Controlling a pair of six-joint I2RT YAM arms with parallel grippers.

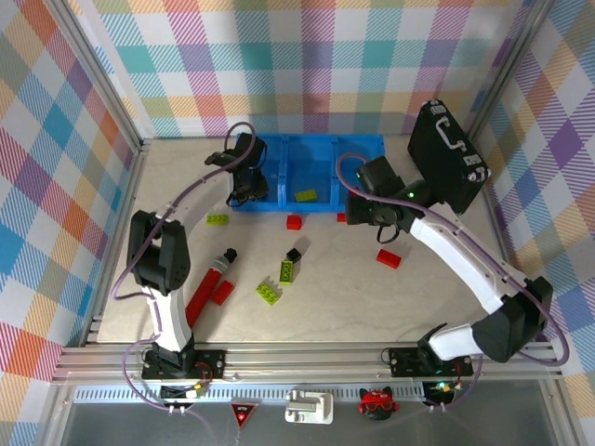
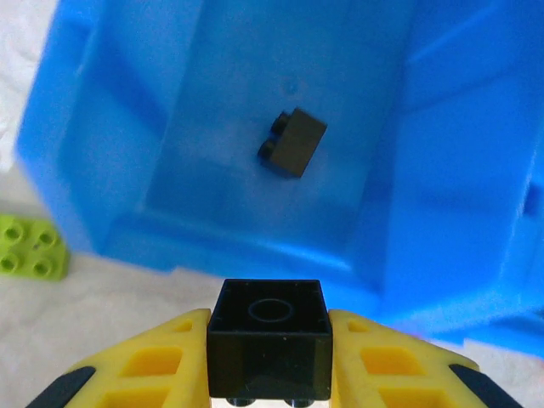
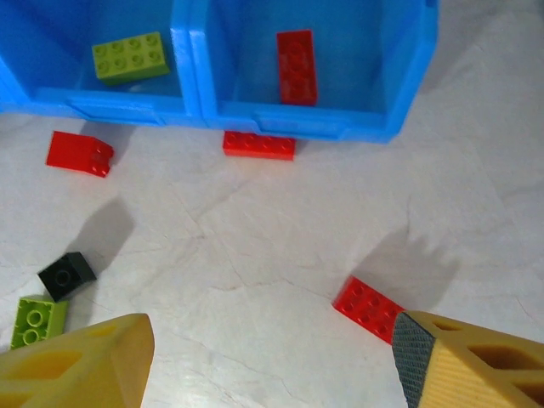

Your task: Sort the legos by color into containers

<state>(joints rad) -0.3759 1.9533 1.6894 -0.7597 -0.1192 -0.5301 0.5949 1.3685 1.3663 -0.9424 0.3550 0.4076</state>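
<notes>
Pinching a black lego between its yellow fingers, the left gripper hangs at the front lip of the left bin. A second black brick lies on that bin's floor. The right gripper is spread wide with nothing between the jaws, above the table. The middle bin holds a lime brick and the right bin a red brick. A loose red piece lies just beside the right finger.
</notes>
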